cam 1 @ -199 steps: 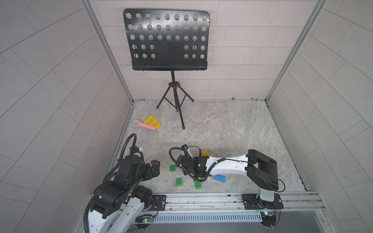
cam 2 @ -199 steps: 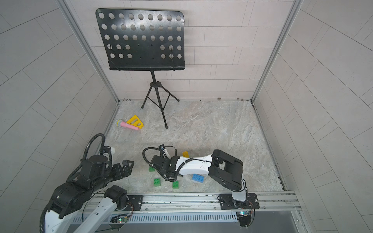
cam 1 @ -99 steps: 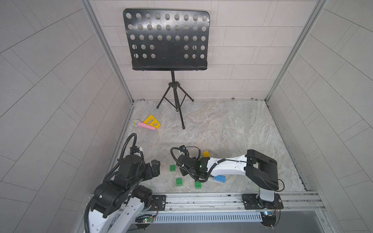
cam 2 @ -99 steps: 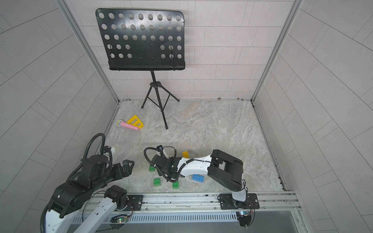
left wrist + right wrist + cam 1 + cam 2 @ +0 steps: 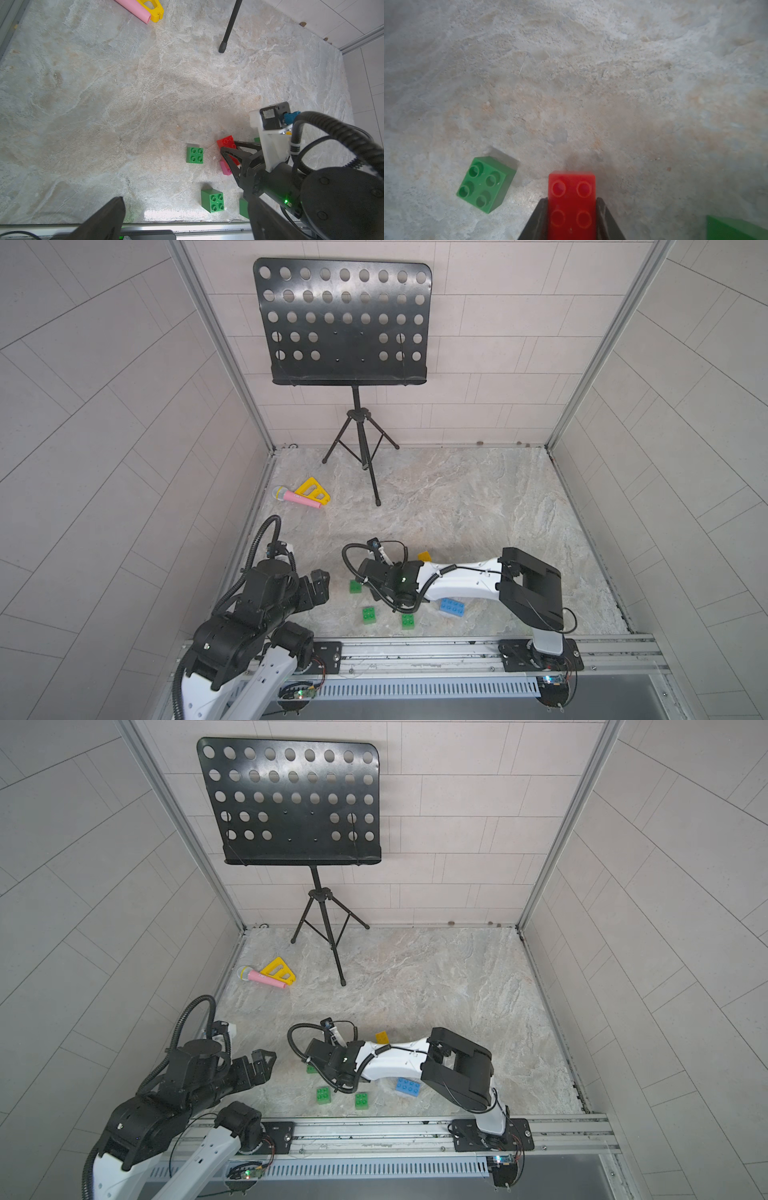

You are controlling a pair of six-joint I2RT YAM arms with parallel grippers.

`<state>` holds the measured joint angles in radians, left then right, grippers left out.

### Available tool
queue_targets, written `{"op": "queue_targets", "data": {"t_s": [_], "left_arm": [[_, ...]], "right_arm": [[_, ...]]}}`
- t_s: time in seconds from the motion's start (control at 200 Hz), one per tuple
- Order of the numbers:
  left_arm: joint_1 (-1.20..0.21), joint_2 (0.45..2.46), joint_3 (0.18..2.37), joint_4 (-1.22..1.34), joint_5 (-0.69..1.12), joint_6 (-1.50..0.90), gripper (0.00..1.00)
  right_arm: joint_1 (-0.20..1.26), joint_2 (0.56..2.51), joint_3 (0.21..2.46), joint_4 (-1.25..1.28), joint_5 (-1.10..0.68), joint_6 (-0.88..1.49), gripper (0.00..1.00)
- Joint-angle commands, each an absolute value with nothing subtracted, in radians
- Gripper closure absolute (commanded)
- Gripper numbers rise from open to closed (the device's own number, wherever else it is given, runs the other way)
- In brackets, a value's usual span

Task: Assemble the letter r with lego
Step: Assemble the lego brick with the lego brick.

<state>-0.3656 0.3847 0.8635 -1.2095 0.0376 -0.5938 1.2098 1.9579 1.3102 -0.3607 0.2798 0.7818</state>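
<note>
Lego work on the table (image 5: pixel 457 506): our right gripper (image 5: pixel 572 201) pinches a long red brick (image 5: pixel 572 187) by its sides, studs up, low over the surface. A pink brick (image 5: pixel 225 168) lies just beside it and a green brick (image 5: pixel 485 184) near. Our left gripper (image 5: pixel 316 587) hangs spread and empty, apart. A blue brick (image 5: pixel 453 607) and a yellow brick (image 5: pixel 424 556) lie by the right arm. To start the letter well, we judge, we should keep the red brick level, set it square on clear table, and release only once it sits flat.
</note>
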Motion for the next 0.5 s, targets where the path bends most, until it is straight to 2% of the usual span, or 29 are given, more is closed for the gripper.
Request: {"op": "queue_targets", "data": {"t_s": [0.0,0.19,0.495], "left_arm": [[-0.358,0.377,0.856,-1.217,0.029,-0.588,0.0],[-0.358,0.38,0.857,-1.218,0.031,-0.586,0.0],[-0.357,0.383,0.856,-1.216,0.035,-0.585,0.0]], "right_arm": [[1.198,2.001,1.363,-0.598,0.337,0.754,1.0],[1.174,2.006,1.4,-0.629,0.3,0.746,0.77],[1.142,2.003,1.411,-0.612,0.21,0.738,0.5]]}}
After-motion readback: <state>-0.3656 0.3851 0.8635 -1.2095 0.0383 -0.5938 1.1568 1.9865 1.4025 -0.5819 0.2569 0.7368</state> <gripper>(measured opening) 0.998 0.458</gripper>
